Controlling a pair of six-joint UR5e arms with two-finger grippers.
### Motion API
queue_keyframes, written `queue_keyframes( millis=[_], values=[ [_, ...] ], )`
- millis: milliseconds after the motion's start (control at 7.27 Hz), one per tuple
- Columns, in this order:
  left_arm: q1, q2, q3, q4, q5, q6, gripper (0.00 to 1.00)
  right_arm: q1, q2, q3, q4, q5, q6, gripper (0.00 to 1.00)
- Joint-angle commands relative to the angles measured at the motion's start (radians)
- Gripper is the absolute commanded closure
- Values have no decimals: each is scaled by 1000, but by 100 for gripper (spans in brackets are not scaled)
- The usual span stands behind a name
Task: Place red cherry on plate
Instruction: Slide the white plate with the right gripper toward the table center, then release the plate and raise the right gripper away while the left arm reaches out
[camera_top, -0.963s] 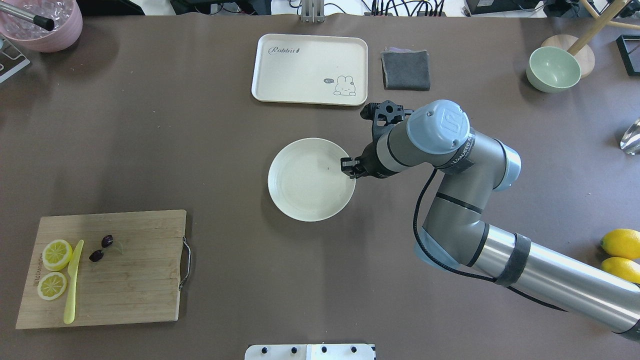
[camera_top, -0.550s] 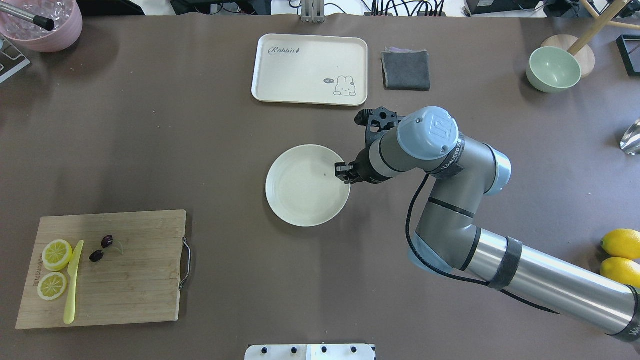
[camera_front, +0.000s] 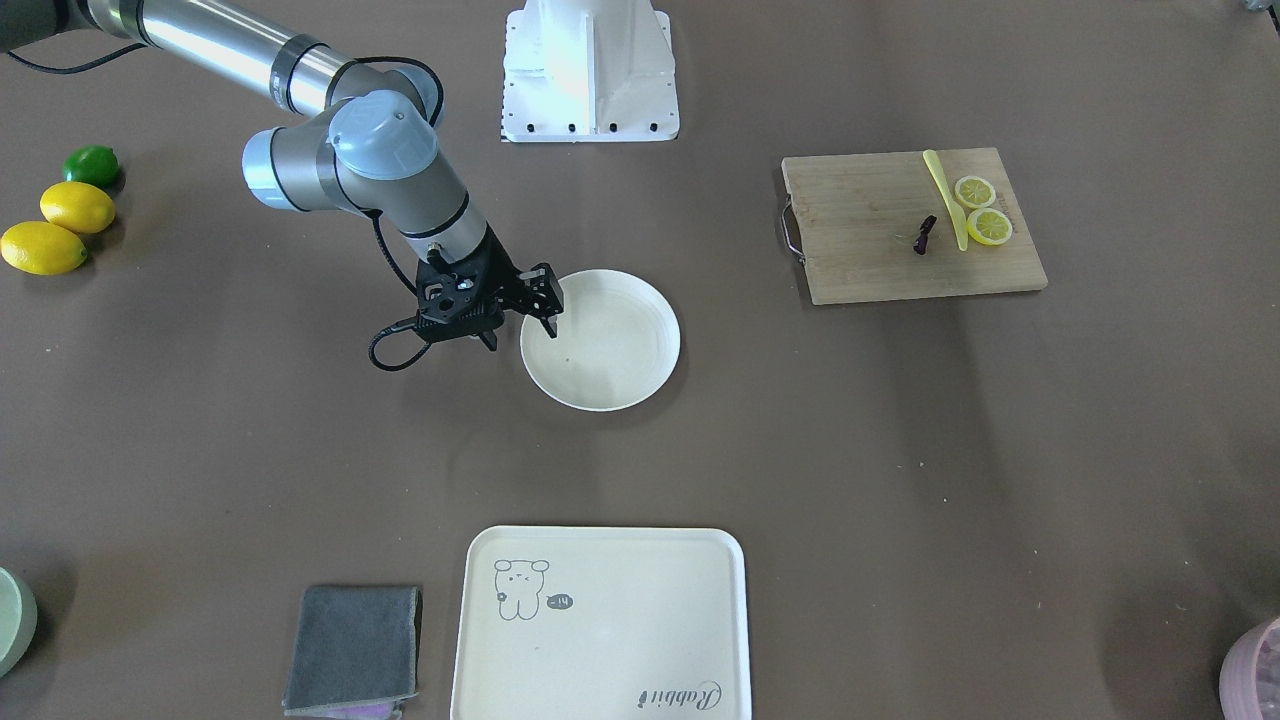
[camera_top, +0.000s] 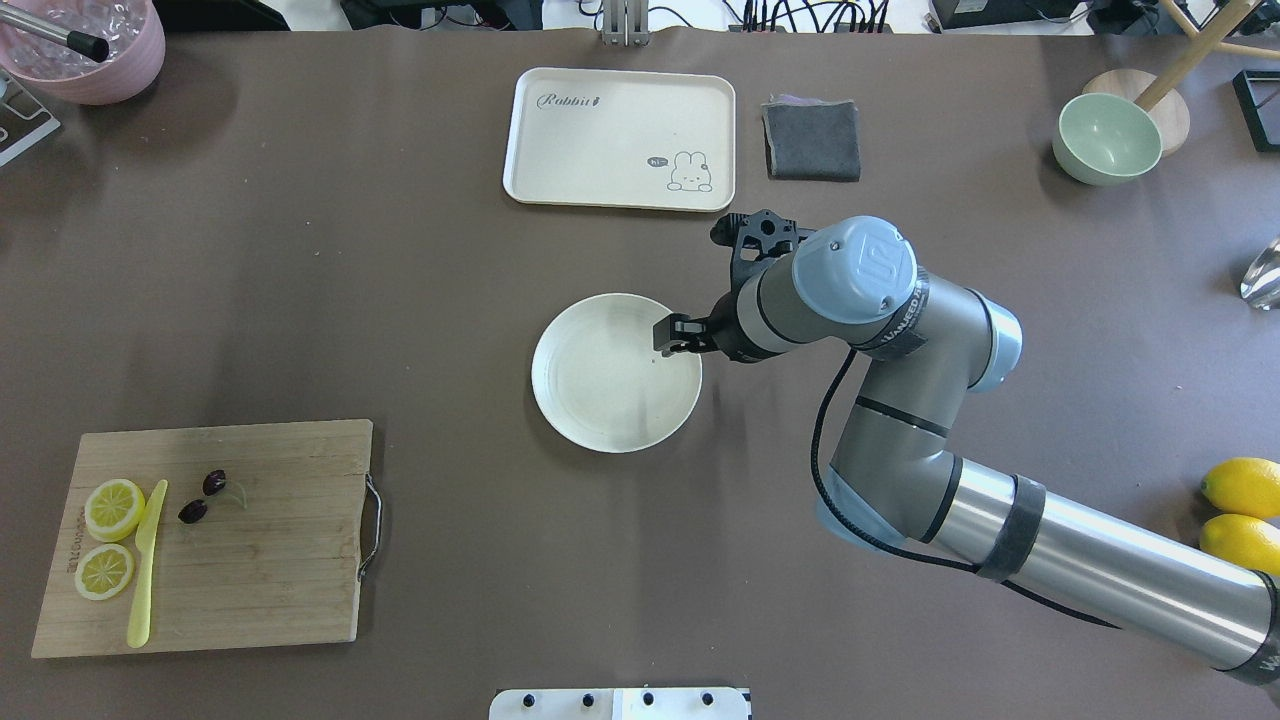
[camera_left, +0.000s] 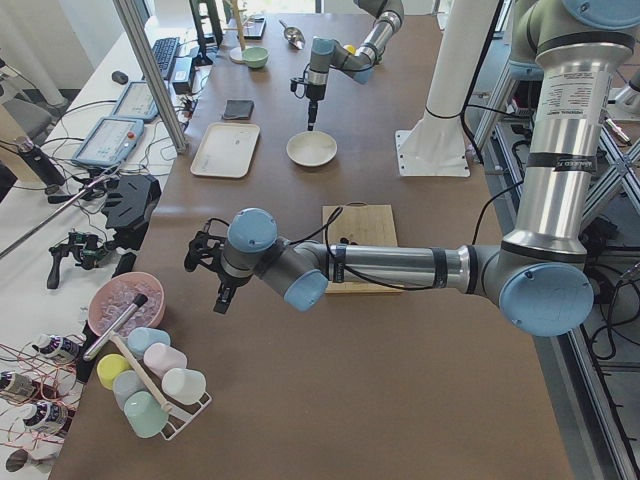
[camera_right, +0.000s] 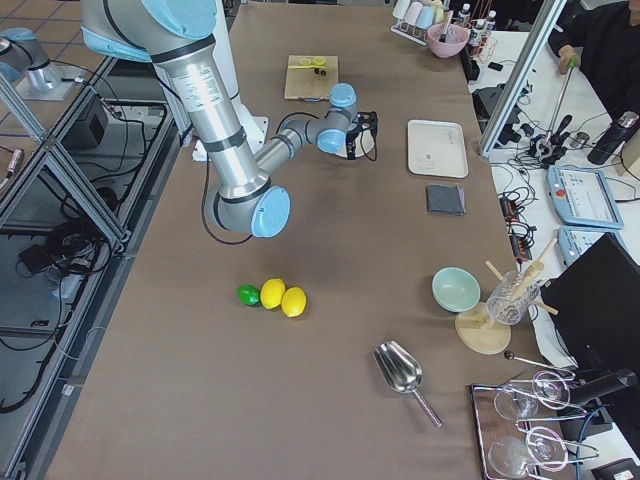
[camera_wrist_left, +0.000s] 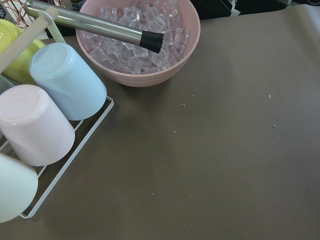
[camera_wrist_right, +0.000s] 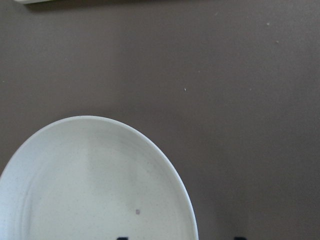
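The red cherry (camera_top: 214, 483), two dark berries on a thin green stem, lies on the wooden cutting board (camera_top: 270, 560) at the near left, also visible in the front-facing view (camera_front: 925, 235). The round cream plate (camera_top: 600, 390) sits bare at the table's middle. My right gripper (camera_top: 685, 338) hangs over the plate's right rim. It is open; in the right wrist view its fingertips (camera_wrist_right: 120, 238) stand wide apart on either side of the rim. My left gripper (camera_left: 215, 285) shows only in the exterior left view, near the table's left end, far from the cherry. It is open.
Two lemon slices (camera_top: 114, 508) and a yellow knife (camera_top: 147, 560) share the board with the cherry. A rabbit tray (camera_top: 600, 140), grey cloth (camera_top: 811, 140) and green bowl (camera_top: 1105, 138) line the far side. Whole lemons (camera_top: 1245, 487) lie at the right. Below the left wrist are a pink ice bowl (camera_wrist_left: 140, 75) and cups (camera_wrist_left: 65, 80).
The plate slid slightly left and toward the robot with the right gripper at its rim. The gripper now reaches further over the plate, fingers apart.
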Motion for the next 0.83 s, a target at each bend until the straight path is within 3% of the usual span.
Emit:
queue_keyframes(
  millis=[0,412,688],
  values=[
    [42,11,-105,4,-1,-233,3,125,-18,10,-4,145,-16,1],
    [193,168,-371,9,11,-411,3,306,-73,11,-53,310,-178,1],
    [293,259,-464,9,74,-415,3,381,-129,8,-55,359,-313,1]
  ],
)
